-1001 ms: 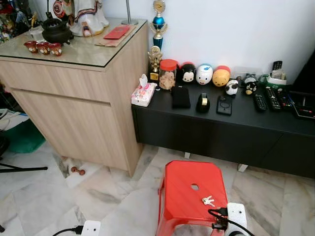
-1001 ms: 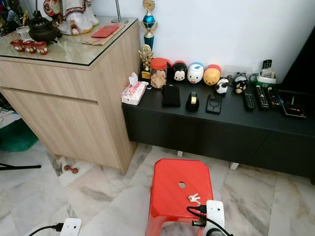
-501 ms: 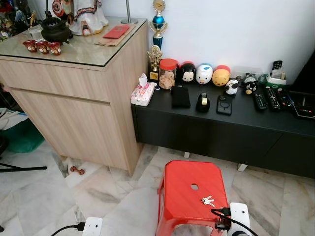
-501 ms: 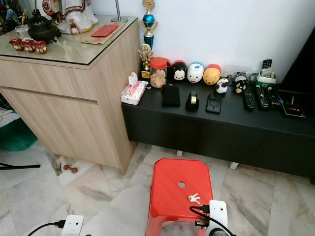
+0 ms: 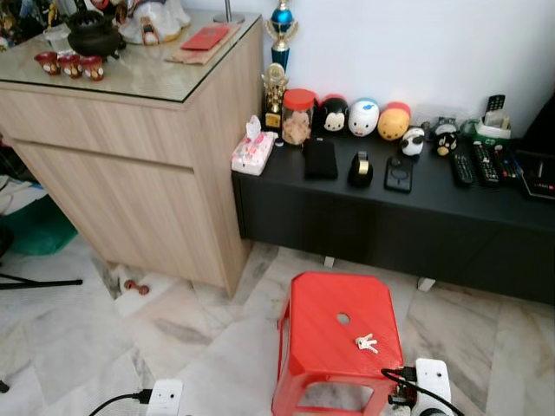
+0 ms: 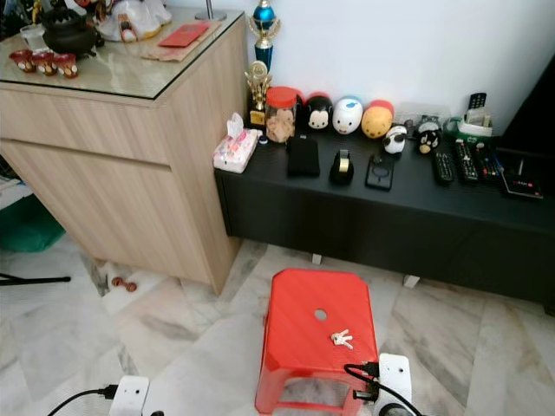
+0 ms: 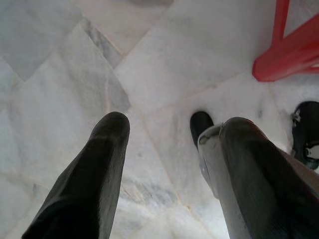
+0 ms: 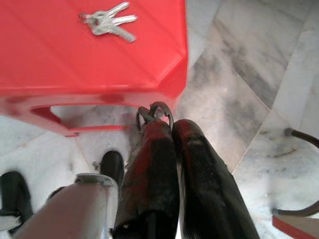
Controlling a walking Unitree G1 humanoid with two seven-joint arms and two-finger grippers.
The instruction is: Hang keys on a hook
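A small bunch of silver keys (image 5: 366,343) lies flat on top of a red plastic stool (image 5: 319,322), right of its centre hole. Both arms hang low at my sides. Seen in the right wrist view, the right gripper (image 8: 167,123) is shut with nothing in it, pointing at the floor just off the stool's edge (image 8: 60,55). The keys (image 8: 107,21) lie further in on the seat, apart from the fingers. My left gripper (image 7: 174,124) is open over bare marble floor, with a leg of the stool (image 7: 289,50) off to one side.
Behind the stool runs a low black console (image 5: 390,221) carrying toy figures, remotes and a tissue pack (image 5: 252,154). A tall wooden cabinet (image 5: 130,165) with a glass top stands at its left. Marble floor surrounds the stool; black tripod legs (image 5: 39,282) lie far left.
The whole picture has shifted, so the camera has moved: more of the stool and floor shows. The keys, the stool and both hanging arms stay as they were.
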